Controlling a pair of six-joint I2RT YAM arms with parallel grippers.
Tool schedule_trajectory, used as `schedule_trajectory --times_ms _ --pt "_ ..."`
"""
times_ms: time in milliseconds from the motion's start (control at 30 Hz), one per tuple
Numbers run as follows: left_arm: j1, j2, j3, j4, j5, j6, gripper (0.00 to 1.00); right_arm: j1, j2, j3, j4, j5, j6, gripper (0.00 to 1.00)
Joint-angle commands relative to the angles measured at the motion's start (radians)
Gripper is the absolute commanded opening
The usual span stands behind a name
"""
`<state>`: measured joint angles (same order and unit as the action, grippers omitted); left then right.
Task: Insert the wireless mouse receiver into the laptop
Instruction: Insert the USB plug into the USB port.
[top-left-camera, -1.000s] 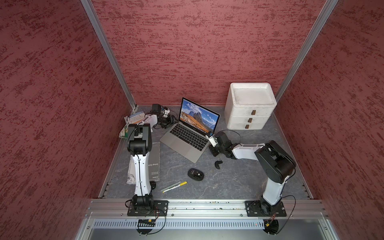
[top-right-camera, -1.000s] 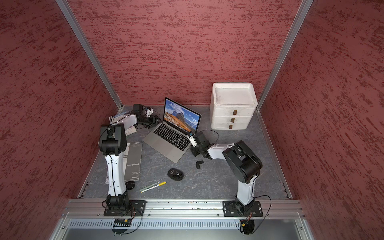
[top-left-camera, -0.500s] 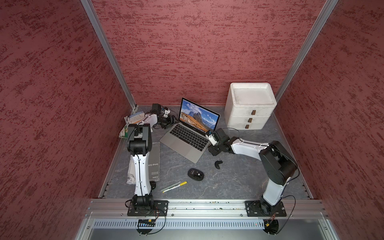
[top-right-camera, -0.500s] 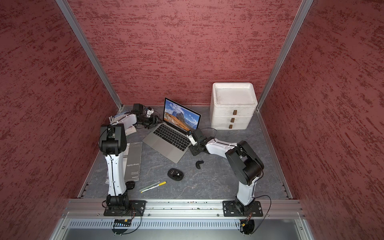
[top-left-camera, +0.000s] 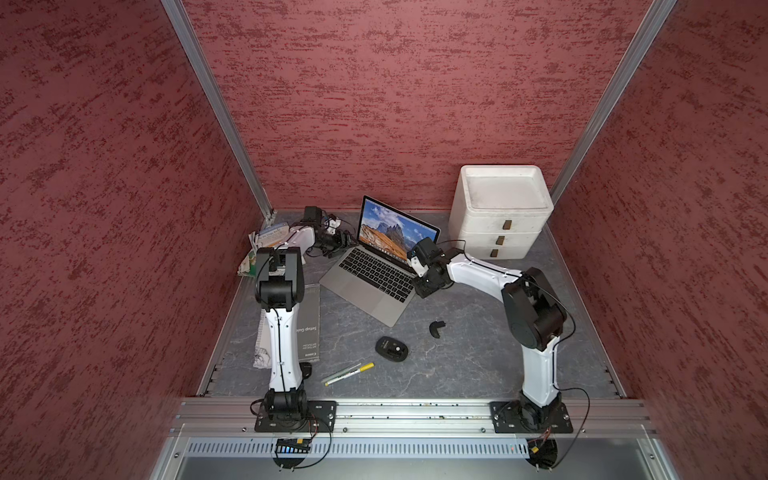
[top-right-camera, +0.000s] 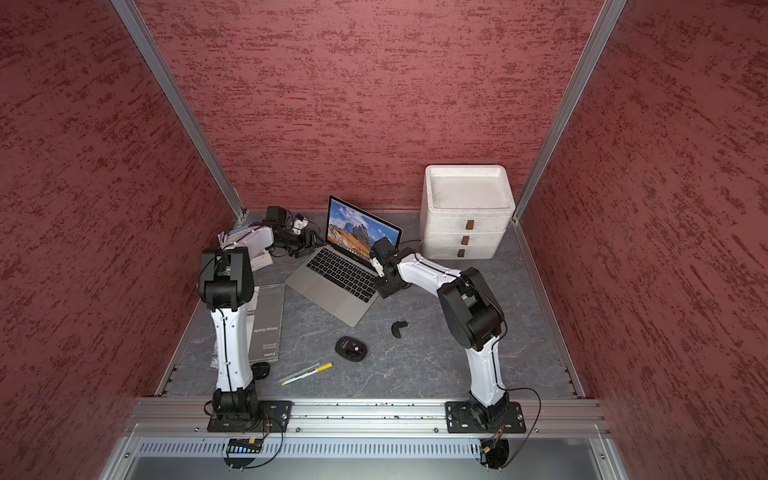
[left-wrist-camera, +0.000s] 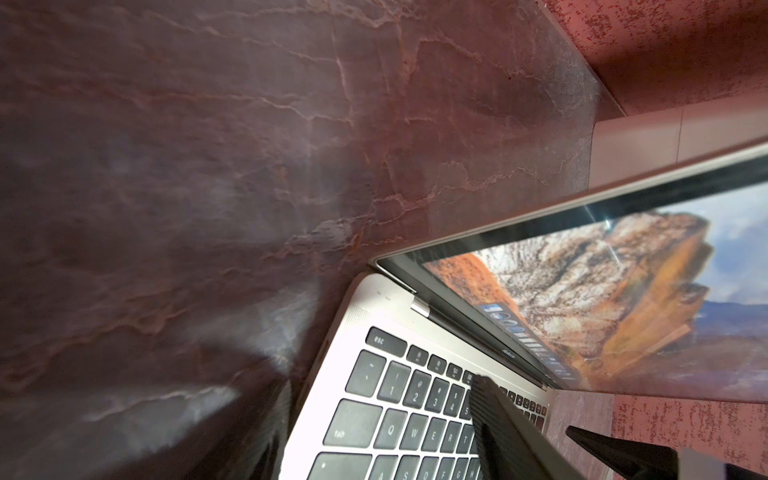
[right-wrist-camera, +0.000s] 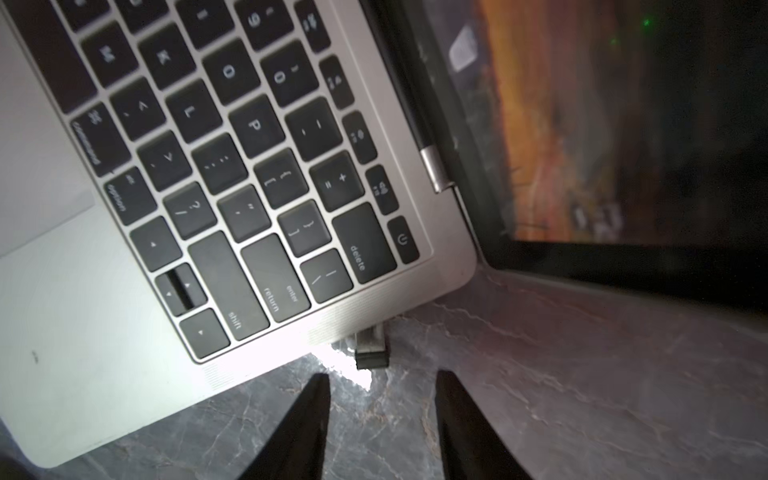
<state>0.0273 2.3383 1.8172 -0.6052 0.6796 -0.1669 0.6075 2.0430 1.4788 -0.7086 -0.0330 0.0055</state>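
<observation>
We see the right gripper (right-wrist-camera: 382, 378) released at the laptop's (right-wrist-camera: 104, 353) three o'clock, the receiver (right-wrist-camera: 372, 349) lodged in its edge; the left gripper (left-wrist-camera: 382, 386) is spread at ten o'clock.

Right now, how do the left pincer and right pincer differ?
Place: the left pincer is at the laptop's esc-key corner, the right pincer at the opposite side edge.
Pose: one left pincer finger hangs over the number keys. The right pincer's fingers are off the laptop, over the table, pointing at the receiver sticking out of its side.
Shared: both stand open, holding nothing.
</observation>
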Motion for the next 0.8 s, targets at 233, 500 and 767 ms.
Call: schedule_trajectory --times_ms 233,500,767 --pt "-0.012 0.037 0.033 -0.048 0.055 -0.001 0.73 0.007 0.052 0.058 -0.044 0.002 0.019 0.31" --pt "-0.013 0.036 0.035 -0.051 0.060 0.001 0.73 0.007 0.069 0.055 -0.060 0.011 0.016 0.21" --pt "-0.012 0.042 0.039 -0.048 0.064 0.001 0.73 0.000 0.091 0.058 -0.050 0.012 0.012 0.24"
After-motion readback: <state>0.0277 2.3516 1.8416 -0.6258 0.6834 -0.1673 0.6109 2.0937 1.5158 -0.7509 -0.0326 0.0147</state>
